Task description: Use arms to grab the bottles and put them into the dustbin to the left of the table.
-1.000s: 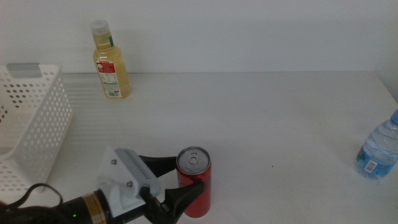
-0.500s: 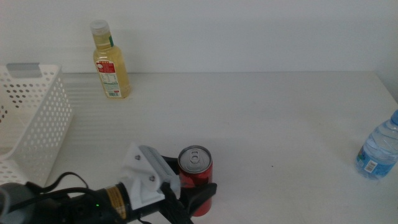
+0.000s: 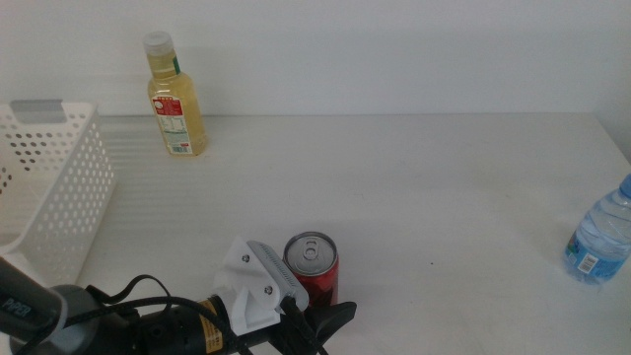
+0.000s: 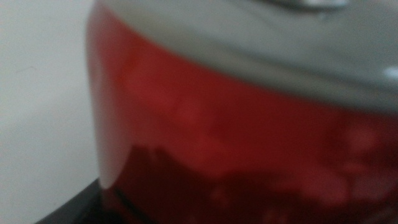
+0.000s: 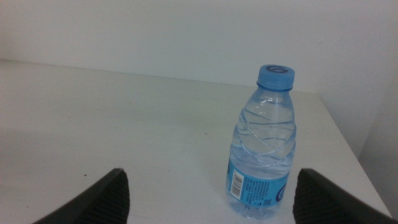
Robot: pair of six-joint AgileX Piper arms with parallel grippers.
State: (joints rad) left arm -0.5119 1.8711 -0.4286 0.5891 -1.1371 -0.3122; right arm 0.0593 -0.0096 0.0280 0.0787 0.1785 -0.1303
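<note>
Clearly the left hand (image 3: 314,320) is open at the red can (image 3: 314,275) – right hand (image 5: 208,198) spread wide, holding nothing

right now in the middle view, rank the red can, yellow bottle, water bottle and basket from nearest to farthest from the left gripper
Measured from the left gripper at the bottom edge:
1. Red can, right at the gripper.
2. White basket, at the table's left edge.
3 and 4. Yellow bottle, far back left, and water bottle, at the right edge: too close to call.
</note>
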